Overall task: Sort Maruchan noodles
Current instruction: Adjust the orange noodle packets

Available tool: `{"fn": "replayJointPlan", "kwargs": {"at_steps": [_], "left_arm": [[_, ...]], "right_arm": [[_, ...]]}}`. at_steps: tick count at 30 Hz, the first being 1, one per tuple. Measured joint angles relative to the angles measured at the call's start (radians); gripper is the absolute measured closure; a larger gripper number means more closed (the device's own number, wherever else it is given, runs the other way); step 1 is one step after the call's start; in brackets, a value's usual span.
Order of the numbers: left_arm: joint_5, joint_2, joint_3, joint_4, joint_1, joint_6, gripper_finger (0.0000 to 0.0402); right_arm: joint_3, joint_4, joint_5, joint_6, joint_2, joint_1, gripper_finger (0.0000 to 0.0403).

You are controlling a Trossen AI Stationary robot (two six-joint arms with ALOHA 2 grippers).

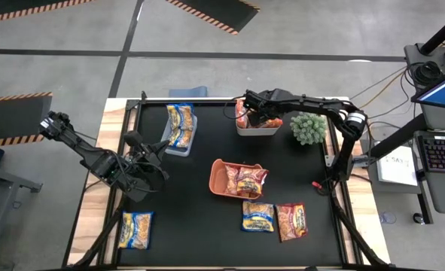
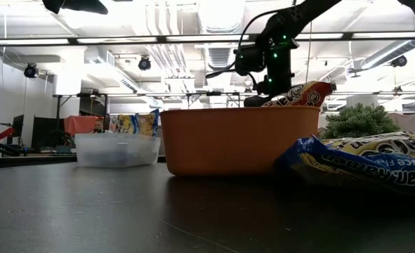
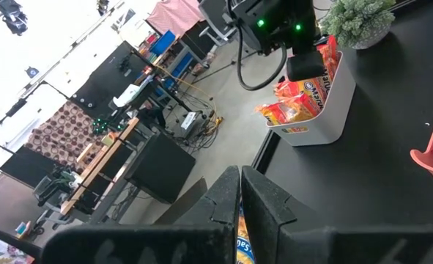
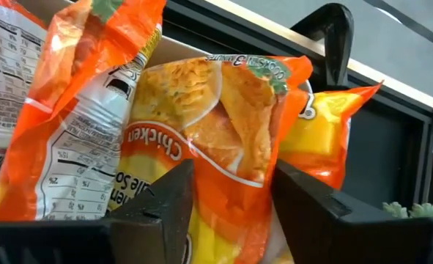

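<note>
My right gripper [image 1: 256, 113] [image 4: 234, 172] reaches down into the white bin [image 1: 258, 132] at the far side, shut on an orange noodle packet [image 4: 231, 220] among other orange packets [image 3: 293, 110]. My left gripper [image 1: 162, 145] [image 3: 239, 176] is shut and hovers beside the clear bin [image 1: 178, 144], which holds blue-and-yellow packets [image 1: 181, 120]. Red packets [image 1: 248, 181] lie in the orange bin [image 1: 216, 181]. A blue-and-yellow packet [image 1: 257, 216] and a red one [image 1: 291, 220] lie flat on the mat. Another blue-and-yellow packet [image 1: 135, 229] lies at the near left corner. My right gripper pinches the orange packet [image 4: 227, 198] between its two fingers, coming from above and pointing down. The packet stands tilted, its lower part [image 3: 315, 92] inside the white bin among the other orange packets. Which edge the fingers have, I cannot tell.
A small green potted plant [image 1: 309, 128] stands just right of the white bin. The orange bin [image 2: 228, 140] sits mid-table, and the loose blue-and-yellow packet [image 2: 376, 161] lies near it. Bare black mat lies between the left arm and the orange bin.
</note>
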Motion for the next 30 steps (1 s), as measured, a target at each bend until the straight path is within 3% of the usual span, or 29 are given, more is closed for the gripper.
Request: {"fn": "replayJointPlan", "kwargs": {"at_steps": [4,11,30], "left_arm": [[0.001,0.0,0.0,0.0,0.0,0.0,0.0402],[0.0,0.0,0.0,0.0,0.0,0.0,0.0402],[0.0,0.0,0.0,0.0,0.0,0.0,0.0402]], "right_arm": [[-0.004,0.002,0.0,0.004,0.0,0.0,0.0276],[0.001,0.018,0.0,-0.033,0.0,0.002,0.0384],[0.08,0.021,0.012,-0.066,-0.002,0.034,0.0394]]}}
